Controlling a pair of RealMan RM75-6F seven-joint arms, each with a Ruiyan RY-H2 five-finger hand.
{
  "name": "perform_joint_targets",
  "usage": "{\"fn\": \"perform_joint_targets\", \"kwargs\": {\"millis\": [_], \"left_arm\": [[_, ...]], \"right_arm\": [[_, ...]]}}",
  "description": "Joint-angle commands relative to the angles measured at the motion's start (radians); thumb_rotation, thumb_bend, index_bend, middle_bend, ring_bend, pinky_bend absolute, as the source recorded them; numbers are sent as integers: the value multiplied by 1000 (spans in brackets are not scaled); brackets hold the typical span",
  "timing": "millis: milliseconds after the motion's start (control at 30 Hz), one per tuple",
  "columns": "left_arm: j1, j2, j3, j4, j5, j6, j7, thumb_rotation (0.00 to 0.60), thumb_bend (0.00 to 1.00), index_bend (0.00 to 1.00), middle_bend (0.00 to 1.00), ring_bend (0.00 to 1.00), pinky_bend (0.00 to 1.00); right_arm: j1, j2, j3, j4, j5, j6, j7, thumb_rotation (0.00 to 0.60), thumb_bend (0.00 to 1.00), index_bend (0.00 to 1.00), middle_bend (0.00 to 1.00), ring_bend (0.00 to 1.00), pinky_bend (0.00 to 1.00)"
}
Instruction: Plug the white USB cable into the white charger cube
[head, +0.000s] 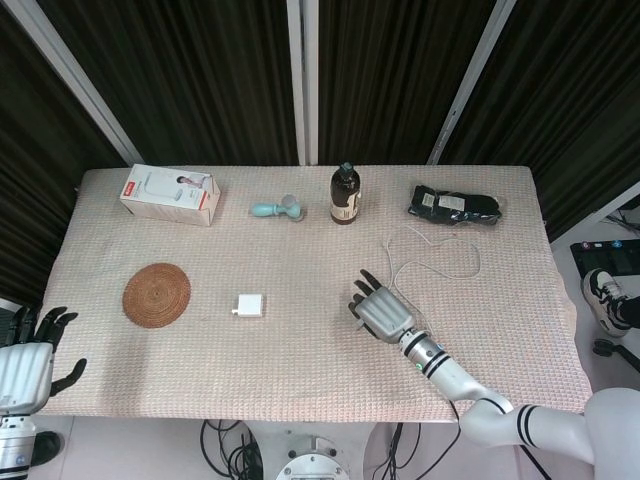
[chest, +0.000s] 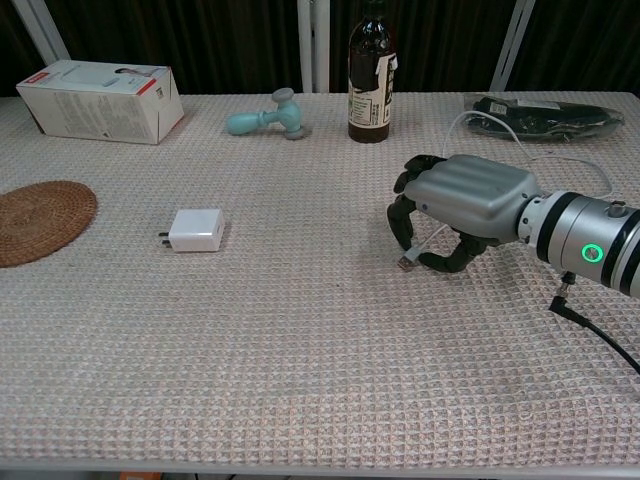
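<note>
Right of centre, the right hand (chest: 462, 205) curls over the white USB cable (chest: 425, 243), pinching its plug end. The white charger cube (chest: 196, 230) lies centre-left. Left hand (head: 28, 365), lower left, spread wide.

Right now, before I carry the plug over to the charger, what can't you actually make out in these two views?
- Grip on the USB cable: in the chest view the right hand curls over it, hiding the contact; in the head view it is too small.
- Charger cube port: not visible in either view.
- Left hand: partly cut off by the head view's edge, absent from the chest view.
</note>
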Motion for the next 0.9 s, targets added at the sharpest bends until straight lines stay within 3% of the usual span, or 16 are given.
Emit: {"fn": "perform_joint_targets", "kwargs": {"millis": [33, 267, 500, 733, 900], "left_arm": [[-1, 1, 0, -1, 0, -2, 2, 600, 221, 226, 163, 0, 0], [-6, 3, 0, -9, 3, -10, 14, 600, 222, 226, 163, 0, 0], [-51, 17, -12, -33, 27, -57, 46, 600, 222, 226, 163, 0, 0], [-206, 3, -45, -58, 53, -252, 79, 600, 221, 226, 163, 0, 0], [-357, -78, -91, -22, -11, -461, 96, 600, 222, 226, 163, 0, 0]], "right_arm": [[-2, 4, 0, -6, -1, 10, -3, 600, 327, 552, 434, 184, 18], [-11, 26, 5, -31, 0, 40, -2, 600, 327, 573, 498, 259, 46], [-27, 55, 7, -59, 13, 61, 10, 600, 327, 577, 501, 261, 51], [-44, 130, 47, -143, 88, 60, 65, 600, 327, 579, 504, 262, 57], [-41, 211, 95, -218, 153, 56, 73, 600, 329, 581, 509, 266, 60]]}}
